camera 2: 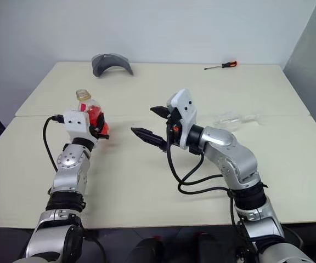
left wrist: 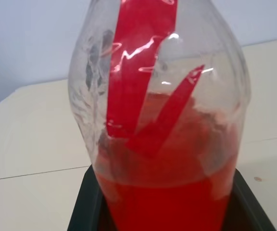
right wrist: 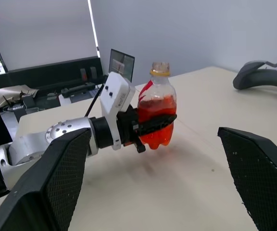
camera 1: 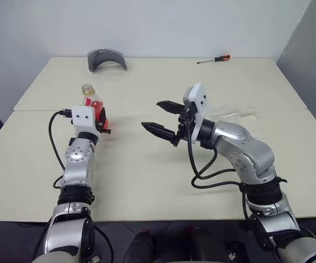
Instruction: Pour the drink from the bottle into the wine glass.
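- Two grippers in view: left gripper [right wrist: 153, 126] clamped on bottle [right wrist: 157, 108], upright, clear of table [camera 1: 147, 175].
- Right gripper [camera 1: 159, 117] jaws spread, holding nothing.
- Wine glass [camera 1: 232, 115] lies on its side.

Probably a lab: bare table [camera 1: 147, 181], screwdriver [camera 1: 214, 59], desk clutter behind.

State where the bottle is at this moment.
In the left eye view the bottle stands upright on the robot's left side, gripped by the left end effector, across from the open right end effector.

Two cream tables [camera 1: 147, 181] pushed together, pale blue-grey wall [camera 1: 147, 24], bright window blind [right wrist: 37, 33]
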Robot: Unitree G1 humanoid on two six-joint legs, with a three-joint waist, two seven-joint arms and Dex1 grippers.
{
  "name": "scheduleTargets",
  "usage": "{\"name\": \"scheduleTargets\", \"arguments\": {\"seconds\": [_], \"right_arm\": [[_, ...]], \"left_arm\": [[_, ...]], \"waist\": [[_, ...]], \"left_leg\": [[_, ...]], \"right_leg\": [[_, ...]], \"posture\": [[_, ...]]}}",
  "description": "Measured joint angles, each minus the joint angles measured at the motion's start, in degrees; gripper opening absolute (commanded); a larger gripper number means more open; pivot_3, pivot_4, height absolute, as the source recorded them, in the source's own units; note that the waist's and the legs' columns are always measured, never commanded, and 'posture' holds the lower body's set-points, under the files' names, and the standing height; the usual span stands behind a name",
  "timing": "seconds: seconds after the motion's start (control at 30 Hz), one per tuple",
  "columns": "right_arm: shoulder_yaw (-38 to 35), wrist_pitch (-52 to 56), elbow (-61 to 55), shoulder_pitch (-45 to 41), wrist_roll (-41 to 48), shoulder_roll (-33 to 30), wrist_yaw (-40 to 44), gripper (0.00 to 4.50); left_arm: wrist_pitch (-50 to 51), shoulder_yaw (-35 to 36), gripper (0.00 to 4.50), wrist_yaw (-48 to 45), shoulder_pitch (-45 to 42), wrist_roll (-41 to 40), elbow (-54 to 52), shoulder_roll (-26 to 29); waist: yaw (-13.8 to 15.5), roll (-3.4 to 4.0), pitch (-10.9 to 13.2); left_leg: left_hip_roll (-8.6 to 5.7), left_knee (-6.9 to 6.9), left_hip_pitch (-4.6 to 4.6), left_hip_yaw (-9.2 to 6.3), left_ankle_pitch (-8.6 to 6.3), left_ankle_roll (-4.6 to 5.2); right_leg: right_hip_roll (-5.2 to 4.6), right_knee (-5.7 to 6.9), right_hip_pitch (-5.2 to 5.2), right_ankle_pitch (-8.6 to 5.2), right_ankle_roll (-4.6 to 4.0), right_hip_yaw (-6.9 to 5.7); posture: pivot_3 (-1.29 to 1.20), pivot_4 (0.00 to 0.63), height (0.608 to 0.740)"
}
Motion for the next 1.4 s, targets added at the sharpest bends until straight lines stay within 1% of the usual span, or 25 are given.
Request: {"name": "scheduleTargets", "arguments": {"seconds": [0.2, 0.4, 0.57, 0.77, 0.97, 1.23, 1.4], "right_arm": [[0.03, -1.09, 1.08, -0.13, -1.87, 0.40, -0.90, 4.50], [0.03, -1.14, 1.35, -0.24, -3.75, 0.45, -2.34, 4.50], [-0.07, -0.74, 1.35, -0.26, -3.93, 0.32, -2.66, 4.50], [-0.40, -0.13, 1.35, -0.79, -3.95, -0.63, -3.10, 4.50], [-0.40, 0.04, 1.41, -1.34, -3.94, -0.77, -3.08, 4.50], [-0.64, 0.01, 1.80, -2.35, -4.05, -1.03, -3.16, 4.50], [-0.64, -0.09, 1.82, -2.35, -4.37, -0.94, -3.36, 4.50]], "left_arm": [[-5.03, 0.29, 1.19, 0.03, -2.84, -0.04, 9.54, -0.90], [-5.88, 0.34, 1.19, -0.02, -4.26, -0.46, 12.15, -1.67], [-5.02, 0.53, 1.19, -0.14, -3.41, -1.08, 10.75, -1.74], [-1.98, 0.48, 1.19, 0.08, 1.11, -1.15, 2.91, -2.91], [1.08, 0.28, 1.19, 0.66, 3.42, -1.03, -1.98, -3.12], [1.94, 0.16, 1.19, 1.14, 3.53, -0.75, -2.53, -2.98], [1.87, 0.18, 1.19, 1.13, 1.67, -0.74, -0.02, -2.47]], "waist": [[-0.19, -0.03, -0.02], [-0.23, -0.03, -0.02], [-0.27, -0.03, -0.02], [-0.28, -0.04, -0.04], [-0.28, -0.04, -0.05], [-0.27, -0.05, -0.06], [-0.26, -0.05, -0.06]], "left_leg": [[0.00, -0.02, -0.01, 0.01, 0.00, 0.00], [0.01, -0.02, -0.02, 0.02, 0.00, 0.00], [0.01, -0.02, -0.01, 0.02, 0.00, -0.01], [0.01, -0.03, 0.00, 0.02, 0.00, -0.01], [0.01, -0.03, 0.01, 0.04, 0.00, 0.00], [0.01, -0.03, 0.02, 0.03, 0.00, 0.00], [0.01, -0.03, 0.02, 0.03, 0.00, 0.00]], "right_leg": [[0.00, 0.05, -0.07, 0.00, 0.00, 0.01], [0.00, 0.07, -0.10, 0.00, 0.00, 0.02], [0.00, 0.07, -0.10, 0.00, 0.00, 0.03], [0.00, 0.08, -0.09, 0.00, 0.00, 0.04], [0.00, 0.09, -0.09, 0.00, 0.00, 0.06], [0.00, 0.09, -0.08, 0.00, 0.00, 0.05], [0.00, 0.10, -0.08, 0.00, 0.00, 0.03]], "posture": [[0.00, 0.150, 0.740], [0.00, 0.150, 0.740], [0.00, 0.150, 0.740], [0.00, 0.150, 0.740], [0.00, 0.150, 0.740], [0.00, 0.150, 0.740], [0.00, 0.150, 0.740]]}}
